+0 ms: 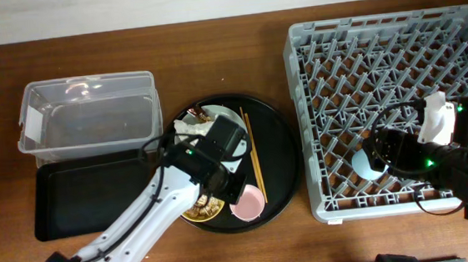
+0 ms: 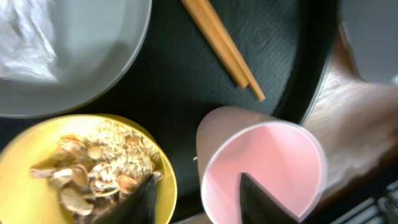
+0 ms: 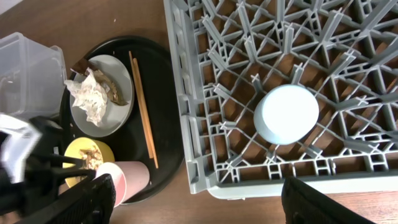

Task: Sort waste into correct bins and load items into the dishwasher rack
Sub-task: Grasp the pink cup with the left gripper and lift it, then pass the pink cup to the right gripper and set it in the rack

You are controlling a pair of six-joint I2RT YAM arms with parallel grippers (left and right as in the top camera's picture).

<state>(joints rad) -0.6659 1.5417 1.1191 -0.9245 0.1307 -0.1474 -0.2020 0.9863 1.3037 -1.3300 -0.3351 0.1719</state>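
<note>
Left gripper (image 2: 196, 183) spread apart low over the round black tray (image 1: 279, 157), one finger (image 2: 258, 199) over the mouth of the pink cup (image 2: 273, 155), the other above the rim of the yellow bowl (image 2: 18, 155), clamped on nothing. Right gripper (image 3: 198, 186) wide apart too, empty-handed, hanging above the dishwasher rack (image 1: 301, 117). In the rack, one blue cup (image 3: 286, 114), upside down on the lattice floor. Left of the round tray, two bins touching side by side: one clear tub (image 1: 86, 80), one shallow black rectangular tray (image 1: 89, 197). On the round tray, one grey plate (image 3: 121, 115) carrying a crumpled white napkin (image 3: 87, 93) and a brown-gold scrap (image 3: 115, 93); the one bowl, filled with brownish food scraps (image 2: 93, 177) and pale crumbs, just beside the pink cup; two wooden chopsticks (image 2: 221, 46) lying together beside the plate. Two cups in all.
</note>
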